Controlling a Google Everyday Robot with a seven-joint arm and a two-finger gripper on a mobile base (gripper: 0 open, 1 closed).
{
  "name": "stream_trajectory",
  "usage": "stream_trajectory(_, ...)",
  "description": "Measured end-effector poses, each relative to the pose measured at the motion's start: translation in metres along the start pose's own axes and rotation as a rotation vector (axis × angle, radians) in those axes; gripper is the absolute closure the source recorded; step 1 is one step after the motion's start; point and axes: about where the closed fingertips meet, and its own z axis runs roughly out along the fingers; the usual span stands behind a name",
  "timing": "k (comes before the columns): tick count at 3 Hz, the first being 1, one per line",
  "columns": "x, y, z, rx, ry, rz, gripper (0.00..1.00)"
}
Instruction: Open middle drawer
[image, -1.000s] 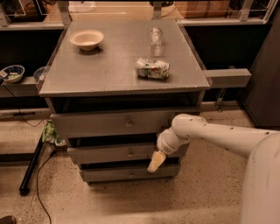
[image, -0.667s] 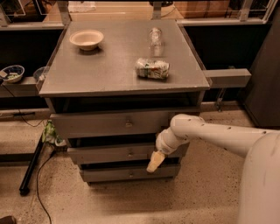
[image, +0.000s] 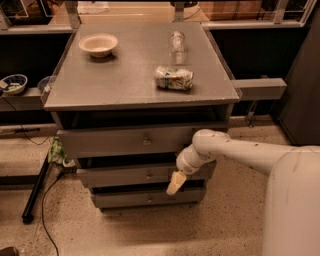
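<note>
The claw (image: 175, 183) hangs tip-down at the front of the middle drawer (image: 115, 176), towards its right end. Whether the claw is spread or pressed together, I cannot tell. The drawer's small knob (image: 148, 175) sits just left of the claw and slightly higher. The top drawer (image: 110, 142) is above it, the bottom drawer (image: 135, 199) just below. A good pull likely means shifting left, centring on the knob, gripping firmly, then drawing straight back and level.

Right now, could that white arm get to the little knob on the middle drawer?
Probably yes. The gripper hangs close in front of the middle drawer, just to the right of its knob. Nothing shows between the two, so a short move sideways looks enough.
</note>
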Motion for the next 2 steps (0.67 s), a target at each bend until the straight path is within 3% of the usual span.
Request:
stream_trajectory(1, 0.0, 0.0, 0.001, 0.0, 0.0, 0.0, 0.0)
stream_trajectory(2, 0.007, -0.001, 0.019, -0.052, -0.001, 0.017, 0.0)
